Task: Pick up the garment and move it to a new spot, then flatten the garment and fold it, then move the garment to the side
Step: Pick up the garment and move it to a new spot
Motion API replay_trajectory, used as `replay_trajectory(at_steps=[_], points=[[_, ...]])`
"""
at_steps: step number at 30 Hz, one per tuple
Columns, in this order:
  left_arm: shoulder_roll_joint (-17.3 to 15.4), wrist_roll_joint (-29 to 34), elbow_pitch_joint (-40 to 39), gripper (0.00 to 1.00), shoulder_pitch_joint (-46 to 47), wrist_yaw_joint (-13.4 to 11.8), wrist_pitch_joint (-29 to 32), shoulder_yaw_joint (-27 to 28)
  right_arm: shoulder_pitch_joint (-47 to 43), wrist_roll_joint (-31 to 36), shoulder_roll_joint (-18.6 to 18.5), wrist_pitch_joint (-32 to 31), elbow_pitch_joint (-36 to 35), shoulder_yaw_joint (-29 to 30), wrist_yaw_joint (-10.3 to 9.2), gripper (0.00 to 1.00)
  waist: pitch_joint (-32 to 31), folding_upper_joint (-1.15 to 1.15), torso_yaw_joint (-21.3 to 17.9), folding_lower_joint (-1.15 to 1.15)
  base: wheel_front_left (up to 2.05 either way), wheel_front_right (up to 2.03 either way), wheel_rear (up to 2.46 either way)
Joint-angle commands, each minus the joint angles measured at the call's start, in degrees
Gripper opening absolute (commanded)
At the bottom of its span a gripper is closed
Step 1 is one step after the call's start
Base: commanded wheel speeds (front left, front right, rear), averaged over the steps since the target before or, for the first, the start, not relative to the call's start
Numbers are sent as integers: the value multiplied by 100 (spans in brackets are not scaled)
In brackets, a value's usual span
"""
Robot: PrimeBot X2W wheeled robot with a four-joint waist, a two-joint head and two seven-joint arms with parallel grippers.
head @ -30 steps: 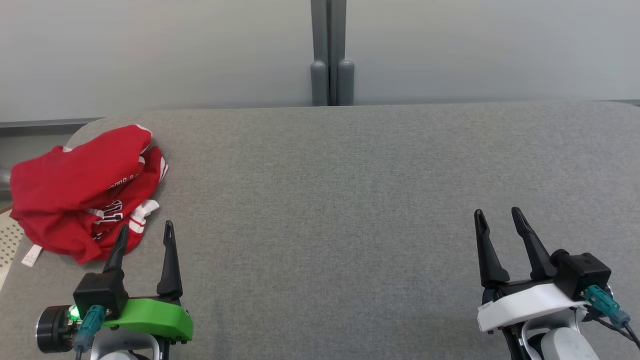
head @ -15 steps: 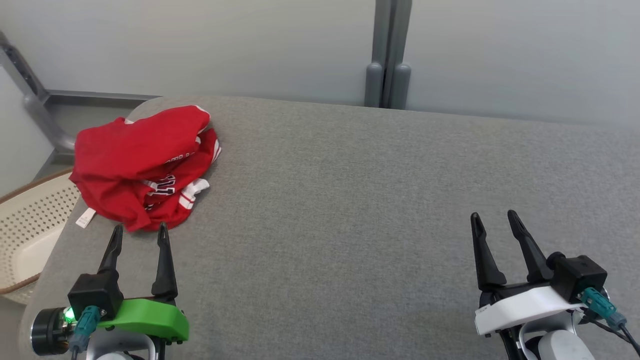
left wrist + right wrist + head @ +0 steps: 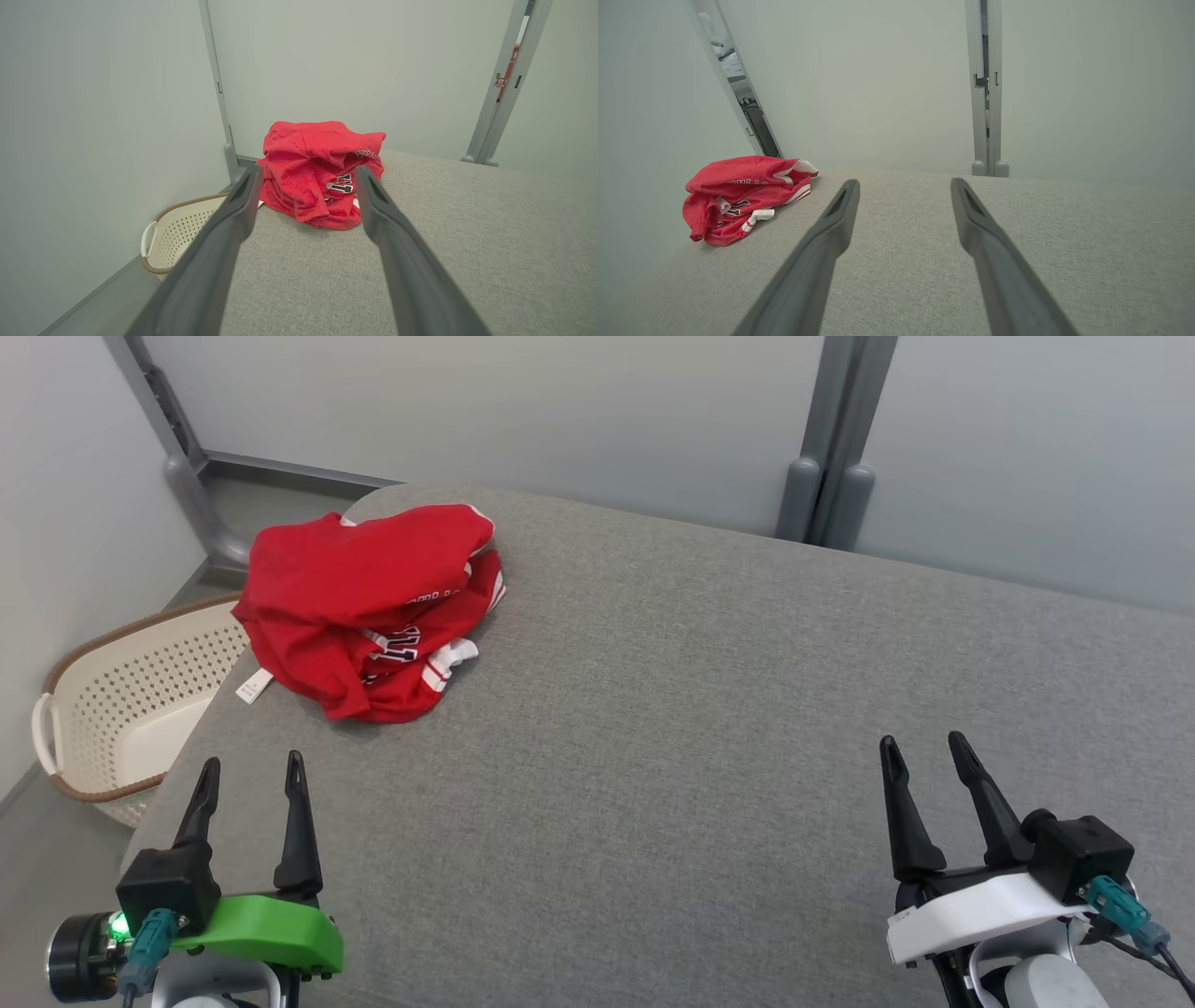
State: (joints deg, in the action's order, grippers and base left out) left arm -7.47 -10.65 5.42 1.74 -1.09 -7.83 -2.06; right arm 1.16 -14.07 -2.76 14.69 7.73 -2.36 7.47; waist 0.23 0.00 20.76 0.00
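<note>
The left end effector [image 3: 252,763] and right end effector [image 3: 921,741] hover wide open and empty over the bench [image 3: 700,709]. Ahead of the left one — well apart — the crumpled red garment [image 3: 364,597] lies at the bench's far left corner, near a cream basket [image 3: 121,700].

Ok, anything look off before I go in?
Only the garment: crumpled in a heap at the far left corner of the table, its white tag right at the edge nearest the basket. Nothing looks spilled or damaged.
</note>
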Motion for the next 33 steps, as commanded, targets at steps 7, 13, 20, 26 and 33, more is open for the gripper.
replay_trajectory(at_steps=[7,13,20,26,33], points=[[-80,-62,-26,100,-51,-79,-34,32,-9,-47,-23,37,33,-46,5,100,-6,0,352,0,0,0,0],[-109,-97,-41,100,-83,-106,-51,37,2,-54,-23,47,51,-74,4,100,1,0,434,0,0,0,0],[-103,-180,17,100,-34,-147,-100,63,57,2,-24,46,72,-105,4,100,39,0,380,0,0,0,0],[-178,-235,110,100,340,-88,-181,118,167,174,-24,-46,-33,-50,5,100,251,0,134,0,0,0,0],[-283,-474,333,100,1303,3,-358,304,381,482,-63,-256,-373,182,4,100,867,0,-354,0,0,0,0]])
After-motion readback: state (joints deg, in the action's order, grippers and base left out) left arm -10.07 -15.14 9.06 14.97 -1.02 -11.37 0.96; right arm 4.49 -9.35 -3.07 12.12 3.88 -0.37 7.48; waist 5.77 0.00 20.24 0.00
